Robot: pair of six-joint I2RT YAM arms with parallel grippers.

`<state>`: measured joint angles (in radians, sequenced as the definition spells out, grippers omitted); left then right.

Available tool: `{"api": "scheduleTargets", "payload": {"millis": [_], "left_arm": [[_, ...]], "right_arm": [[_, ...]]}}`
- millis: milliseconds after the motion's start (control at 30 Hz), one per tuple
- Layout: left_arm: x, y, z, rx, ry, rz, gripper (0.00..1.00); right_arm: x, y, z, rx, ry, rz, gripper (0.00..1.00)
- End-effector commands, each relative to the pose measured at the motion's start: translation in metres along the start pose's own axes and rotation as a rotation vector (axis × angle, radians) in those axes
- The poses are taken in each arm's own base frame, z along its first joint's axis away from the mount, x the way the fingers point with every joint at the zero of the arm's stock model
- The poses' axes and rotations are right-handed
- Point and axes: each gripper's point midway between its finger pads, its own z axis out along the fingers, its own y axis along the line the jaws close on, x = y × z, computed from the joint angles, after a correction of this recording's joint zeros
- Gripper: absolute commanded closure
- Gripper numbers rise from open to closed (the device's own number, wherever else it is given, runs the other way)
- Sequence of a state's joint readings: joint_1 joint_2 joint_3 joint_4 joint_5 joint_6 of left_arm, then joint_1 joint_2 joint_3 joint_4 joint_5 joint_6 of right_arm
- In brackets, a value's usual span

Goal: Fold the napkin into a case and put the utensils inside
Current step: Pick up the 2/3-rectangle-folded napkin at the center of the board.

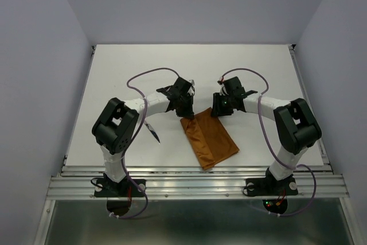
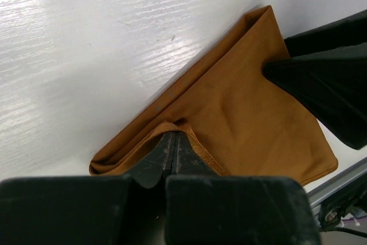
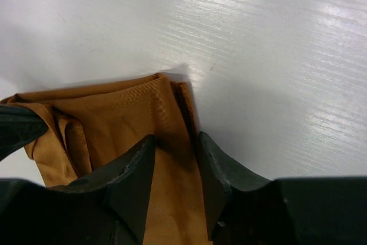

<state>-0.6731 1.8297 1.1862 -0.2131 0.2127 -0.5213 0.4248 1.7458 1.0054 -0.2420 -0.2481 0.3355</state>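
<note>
Napkin (image 1: 210,139): folded to a slim rectangle and lying flat on the table (image 1: 132,73). It sits in the table's near half, about midway between the side edges. The long axis runs diagonally, with one short end toward the table's far side and the other toward its near-right corner.

Left gripper (image 2: 174,142): fingers pressed together, pinching the hem of the top layer at the short end facing the table's far side, left corner. The layer is lifted slightly there.

Right gripper (image 3: 175,159): jaws narrowly apart at the other corner of that end. Cloth lies between them, and as far as visible it is not clamped.

Handling (judgement): thin, soft, light cloth with no stiffness. It will sag and drag, and the layers may slide over each other. Best hold is at the hem corners, top layer only, to open a mouth; pinching all layers would close it.

One slender dark-tipped piece (image 1: 153,132), probably a utensil, lies on the table's near-left part, beside the left arm. No others made out.
</note>
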Motion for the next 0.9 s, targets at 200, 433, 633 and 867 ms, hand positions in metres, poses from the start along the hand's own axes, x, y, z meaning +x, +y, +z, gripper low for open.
{"api": "scheduleTargets", "payload": {"millis": [200, 433, 633, 867], "left_arm": [[0.006, 0.008, 0.018, -0.015, 0.017, 0.002, 1.0], [0.012, 0.011, 0.019, -0.016, 0.024, -0.004, 1.0], [0.015, 0.011, 0.02, -0.009, 0.03, -0.01, 1.0], [0.016, 0.012, 0.021, -0.011, 0.036, -0.017, 1.0]], "right_arm": [[-0.004, 0.002, -0.007, -0.004, -0.054, 0.038, 0.9], [-0.016, 0.014, -0.025, -0.035, -0.117, 0.065, 0.99], [-0.03, 0.024, -0.045, -0.038, -0.184, 0.081, 0.99], [-0.019, 0.044, -0.047, -0.051, -0.158, 0.067, 0.99]]}}
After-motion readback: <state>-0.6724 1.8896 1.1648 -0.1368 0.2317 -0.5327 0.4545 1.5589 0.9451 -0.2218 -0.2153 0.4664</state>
